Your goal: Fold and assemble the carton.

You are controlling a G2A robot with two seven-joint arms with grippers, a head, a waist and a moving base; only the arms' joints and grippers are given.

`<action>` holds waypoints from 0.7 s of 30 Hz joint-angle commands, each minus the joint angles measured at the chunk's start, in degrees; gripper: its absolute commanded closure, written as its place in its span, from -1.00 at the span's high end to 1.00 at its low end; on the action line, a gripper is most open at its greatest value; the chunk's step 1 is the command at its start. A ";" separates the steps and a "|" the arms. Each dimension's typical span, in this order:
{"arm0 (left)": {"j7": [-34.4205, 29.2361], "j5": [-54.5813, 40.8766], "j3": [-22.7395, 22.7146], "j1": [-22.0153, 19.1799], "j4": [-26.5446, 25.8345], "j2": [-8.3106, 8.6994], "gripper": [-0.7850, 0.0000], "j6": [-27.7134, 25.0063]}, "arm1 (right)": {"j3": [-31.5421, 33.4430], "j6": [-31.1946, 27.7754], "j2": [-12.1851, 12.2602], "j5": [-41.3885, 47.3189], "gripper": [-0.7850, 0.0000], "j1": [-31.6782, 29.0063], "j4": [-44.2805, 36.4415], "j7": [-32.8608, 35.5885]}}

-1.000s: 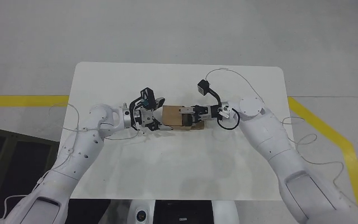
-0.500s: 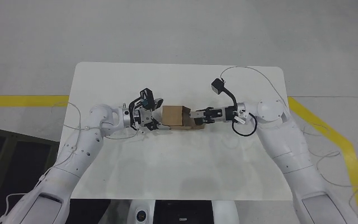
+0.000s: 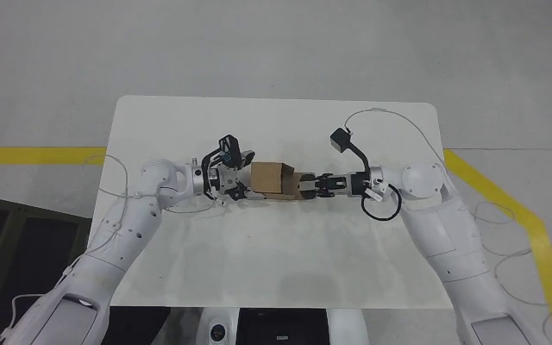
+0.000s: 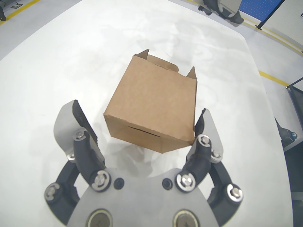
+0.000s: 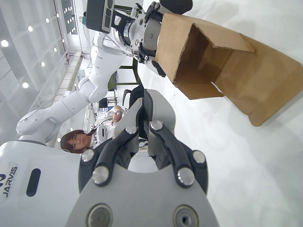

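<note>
Top view: left gripper [image 3: 248, 185] and right gripper [image 3: 304, 186] face off across the carton [image 3: 272, 177].
Left one's spread wide around the closed end, one pad [image 4: 200, 124] right at a corner, the other clear of the wall; right one's pinched tight on nothing, just off the open mouth, where a long flap [image 5: 260, 83] lies flat. Carton's on its side, middle of the white table [image 3: 259, 259].

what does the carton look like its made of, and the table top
Carton: brown cardboard, matte and uncoated; rough cut edges and sharp fold creases point to paperboard. Table: smooth white top with a faint sheen and cloudy scuffs; likely laminate or painted board, core not visible.
</note>
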 commanded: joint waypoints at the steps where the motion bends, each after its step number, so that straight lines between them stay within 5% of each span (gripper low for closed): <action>1: 0.27 0.52 0.39 -0.14 0.05 -0.08 1.00 0.00 | -0.46 2.12 0.18 -1.83 -1.00 -0.75 -0.50 -0.39; 10: 1.97 1.61 1.38 -0.66 0.16 -0.30 1.00 0.00 | -4.18 5.61 -0.21 -4.57 -1.00 0.31 3.98 -2.75; 21: 1.72 2.23 2.83 -0.90 0.38 -0.67 1.00 0.00 | -8.01 3.05 -1.59 -2.25 -1.00 4.50 9.58 -4.59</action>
